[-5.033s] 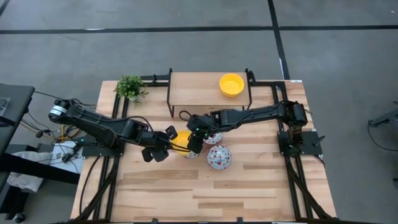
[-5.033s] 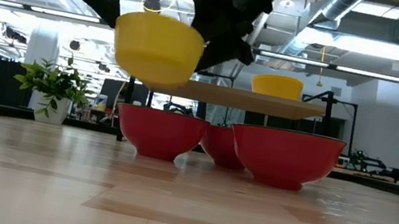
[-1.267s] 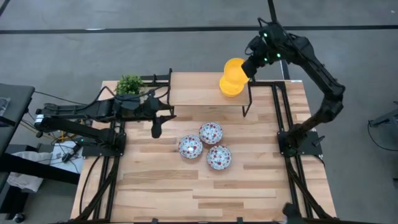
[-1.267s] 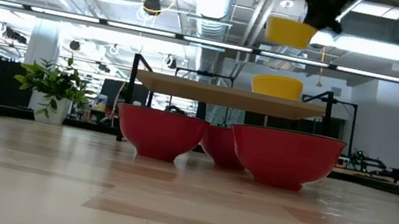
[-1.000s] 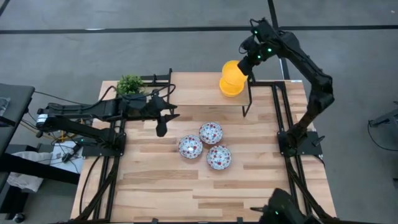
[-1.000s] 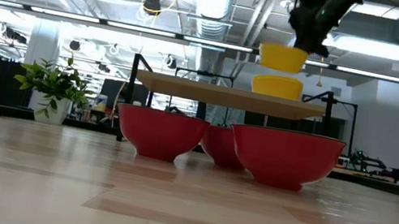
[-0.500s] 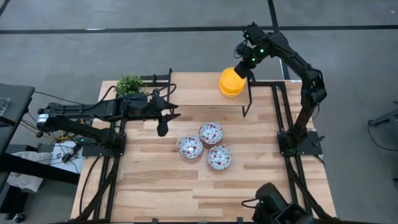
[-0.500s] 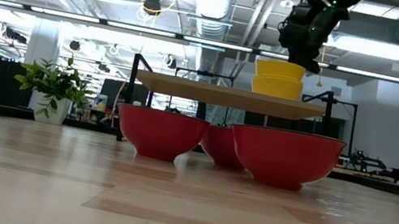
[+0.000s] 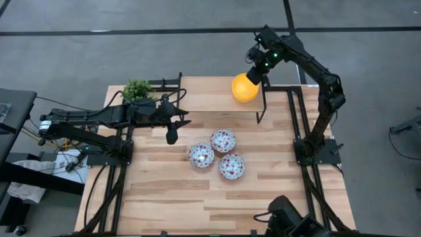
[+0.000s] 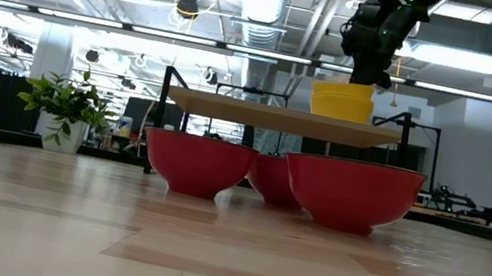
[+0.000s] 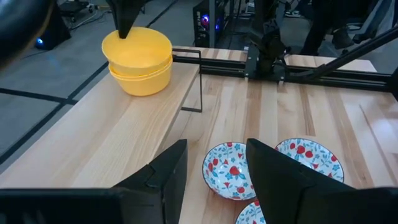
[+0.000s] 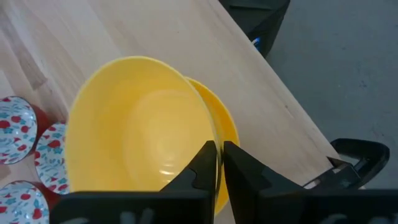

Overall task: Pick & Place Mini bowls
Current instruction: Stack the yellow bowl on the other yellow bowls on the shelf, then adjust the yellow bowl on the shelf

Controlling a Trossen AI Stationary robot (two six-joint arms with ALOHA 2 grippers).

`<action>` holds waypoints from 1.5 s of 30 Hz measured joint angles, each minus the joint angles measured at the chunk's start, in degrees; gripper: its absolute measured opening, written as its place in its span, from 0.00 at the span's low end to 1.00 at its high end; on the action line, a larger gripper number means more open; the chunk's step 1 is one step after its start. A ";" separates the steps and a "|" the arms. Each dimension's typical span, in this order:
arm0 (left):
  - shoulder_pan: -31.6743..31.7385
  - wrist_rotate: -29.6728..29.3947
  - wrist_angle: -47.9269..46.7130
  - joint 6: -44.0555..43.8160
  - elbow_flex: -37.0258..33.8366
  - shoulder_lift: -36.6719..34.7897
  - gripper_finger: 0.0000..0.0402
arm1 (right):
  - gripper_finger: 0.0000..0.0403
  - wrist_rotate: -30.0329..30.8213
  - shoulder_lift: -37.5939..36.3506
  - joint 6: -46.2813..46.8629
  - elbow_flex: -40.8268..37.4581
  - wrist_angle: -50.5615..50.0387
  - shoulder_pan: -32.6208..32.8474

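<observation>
Two yellow bowls (image 9: 244,88) sat nested on the raised shelf (image 9: 210,94) above the table (image 9: 171,197). The right gripper (image 9: 256,71) pinched the upper rim; we judged withdrawing unopened could topple the stack. The left gripper (image 9: 172,131), fingers apart, waited.

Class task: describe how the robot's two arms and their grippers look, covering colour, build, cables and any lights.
Both arms are dark, nearly black, jointed links. The left gripper and right gripper each end in two dark, flat-sided fingers. Small green lights glow near the right arm's wrist. The left arm has a silver band at its elbow and loose black cables.
</observation>
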 joint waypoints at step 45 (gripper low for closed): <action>0.00 -0.02 0.63 -0.02 -3.12 -0.02 0.41 | 0.28 8.08 -0.32 -4.46 7.55 -9.51 1.73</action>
